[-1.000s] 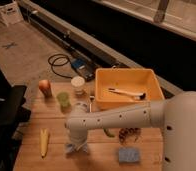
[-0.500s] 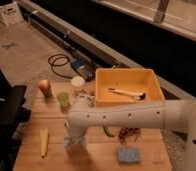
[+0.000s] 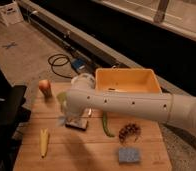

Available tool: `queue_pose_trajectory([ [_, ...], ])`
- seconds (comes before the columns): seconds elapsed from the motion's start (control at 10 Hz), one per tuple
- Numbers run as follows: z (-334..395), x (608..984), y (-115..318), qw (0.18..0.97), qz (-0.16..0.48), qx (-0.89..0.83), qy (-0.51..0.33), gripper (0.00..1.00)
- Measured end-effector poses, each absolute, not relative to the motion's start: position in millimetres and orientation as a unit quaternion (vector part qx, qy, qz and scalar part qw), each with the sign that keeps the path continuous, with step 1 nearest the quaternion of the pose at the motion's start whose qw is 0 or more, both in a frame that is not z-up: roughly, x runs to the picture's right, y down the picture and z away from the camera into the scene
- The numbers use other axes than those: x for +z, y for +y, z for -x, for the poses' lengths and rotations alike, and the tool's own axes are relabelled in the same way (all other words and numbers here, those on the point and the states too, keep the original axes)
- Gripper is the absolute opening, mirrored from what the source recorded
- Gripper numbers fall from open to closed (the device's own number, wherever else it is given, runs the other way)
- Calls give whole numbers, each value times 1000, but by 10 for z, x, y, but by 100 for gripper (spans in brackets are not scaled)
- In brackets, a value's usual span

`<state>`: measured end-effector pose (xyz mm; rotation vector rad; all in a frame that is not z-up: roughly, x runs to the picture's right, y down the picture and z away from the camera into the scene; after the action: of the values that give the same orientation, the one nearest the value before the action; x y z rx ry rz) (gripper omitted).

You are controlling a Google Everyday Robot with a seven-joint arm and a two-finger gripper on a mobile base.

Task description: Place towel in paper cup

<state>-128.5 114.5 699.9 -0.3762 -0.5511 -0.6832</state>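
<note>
The grey-blue towel (image 3: pixel 71 121) hangs in a bunch from my gripper (image 3: pixel 75 114), a little above the wooden table (image 3: pixel 81 150) at its left middle. The gripper is shut on the towel; my white arm (image 3: pixel 131 106) reaches in from the right and covers most of it. The white paper cup (image 3: pixel 84 78) stands just behind the arm's end, only its rim and upper part showing. The towel is in front of the cup and lower than its rim. A translucent green cup (image 3: pixel 61 98) stands left of the gripper, partly hidden.
A yellow bin (image 3: pixel 141 75) with a utensil inside stands at the back right. On the table lie an apple (image 3: pixel 45 88), a yellow banana (image 3: pixel 43 141), a green pepper (image 3: pixel 107 126), a brown cluster (image 3: pixel 129 132) and a blue sponge (image 3: pixel 128 155). A dark base (image 3: pixel 6 112) stands at the left.
My gripper has risen from the table with the towel in it and moved back toward the cups. The view is unchanged.
</note>
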Motion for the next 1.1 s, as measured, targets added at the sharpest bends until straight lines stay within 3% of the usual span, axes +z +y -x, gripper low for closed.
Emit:
queue_pose_trajectory([
  [0.8, 1274, 7032, 952, 894, 165, -319, -268, 14],
  [1.1, 1382, 7312, 588, 897, 148, -312, -277, 14],
])
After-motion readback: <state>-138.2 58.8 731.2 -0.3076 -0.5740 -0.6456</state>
